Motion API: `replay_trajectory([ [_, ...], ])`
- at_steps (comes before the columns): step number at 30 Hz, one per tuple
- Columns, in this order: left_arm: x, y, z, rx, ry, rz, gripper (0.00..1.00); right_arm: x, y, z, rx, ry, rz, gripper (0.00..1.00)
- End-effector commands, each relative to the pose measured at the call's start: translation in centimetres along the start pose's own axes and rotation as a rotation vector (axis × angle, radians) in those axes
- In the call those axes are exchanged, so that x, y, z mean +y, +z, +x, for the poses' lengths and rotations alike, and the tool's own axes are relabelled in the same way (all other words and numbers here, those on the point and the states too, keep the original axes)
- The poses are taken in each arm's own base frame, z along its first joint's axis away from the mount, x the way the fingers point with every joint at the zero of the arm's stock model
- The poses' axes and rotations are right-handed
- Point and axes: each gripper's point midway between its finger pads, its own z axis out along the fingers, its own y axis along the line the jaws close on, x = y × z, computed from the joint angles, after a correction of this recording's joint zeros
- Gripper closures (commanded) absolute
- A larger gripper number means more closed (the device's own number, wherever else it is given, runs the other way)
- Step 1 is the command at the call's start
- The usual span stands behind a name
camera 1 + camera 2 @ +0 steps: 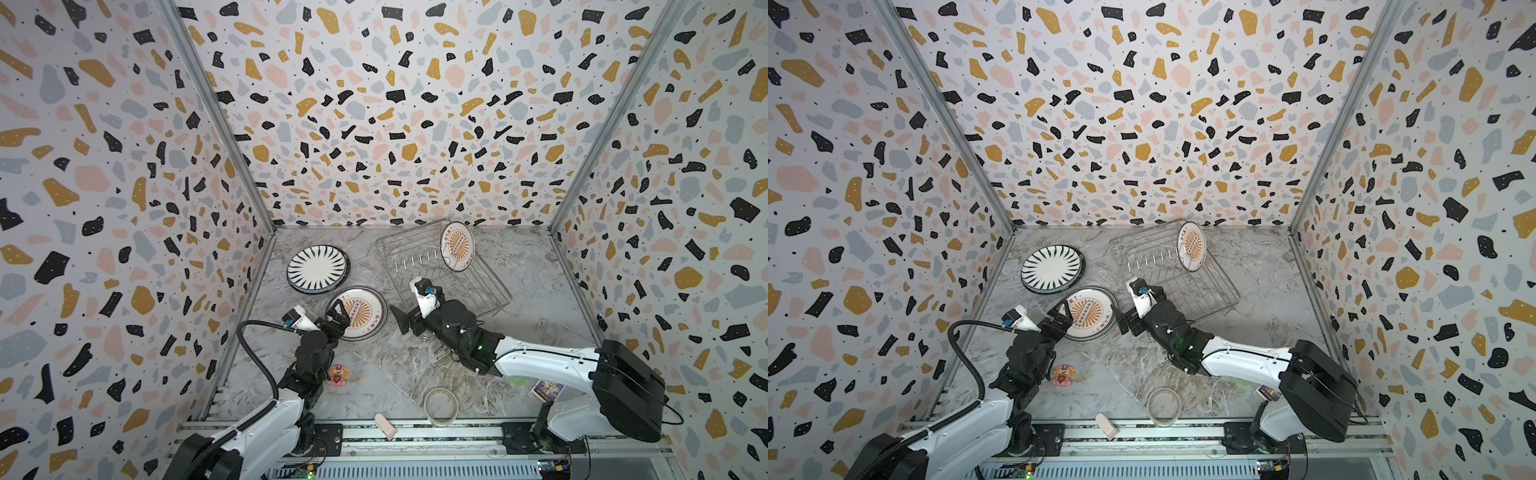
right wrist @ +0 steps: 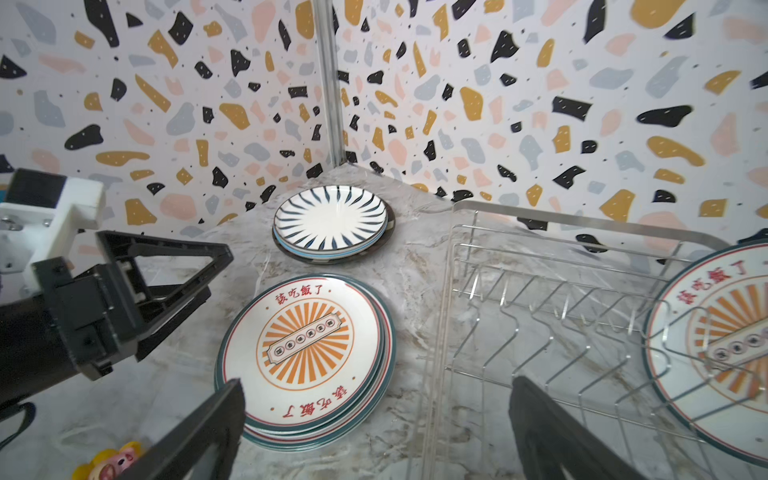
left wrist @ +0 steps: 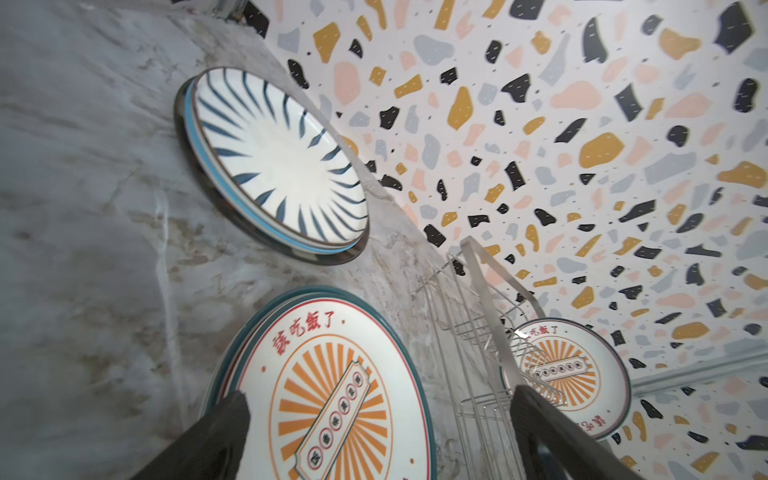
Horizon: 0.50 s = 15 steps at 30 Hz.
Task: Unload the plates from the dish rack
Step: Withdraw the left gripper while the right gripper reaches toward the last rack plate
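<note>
The wire dish rack (image 1: 440, 274) (image 1: 1177, 274) stands at the back right, with one sunburst plate (image 1: 457, 246) (image 2: 715, 332) upright in its far end. A stack of sunburst plates (image 1: 365, 311) (image 3: 332, 395) (image 2: 305, 345) lies flat left of the rack. A stack of black-striped plates (image 1: 318, 268) (image 3: 274, 166) lies behind that. My left gripper (image 1: 338, 318) (image 3: 380, 395) is open over the near edge of the flat sunburst stack, holding nothing. My right gripper (image 1: 405, 322) (image 2: 376, 384) is open and empty, high between that stack and the rack's near corner.
A small pink toy figure (image 1: 337, 375) sits beside the left arm. A translucent tape ring (image 1: 440, 405), a pink block (image 1: 385, 426) and a small printed box (image 1: 548, 388) lie near the front rail. Patterned walls enclose three sides.
</note>
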Motion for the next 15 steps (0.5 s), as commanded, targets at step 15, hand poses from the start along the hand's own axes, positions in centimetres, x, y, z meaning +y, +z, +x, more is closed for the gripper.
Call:
replay_trajectory([
  [15,-13.0,-3.4,0.8,0.018,0.149,0.567,0.0,-17.8,-0.9,-3.7,-0.054,0.202,0.291,0.01],
])
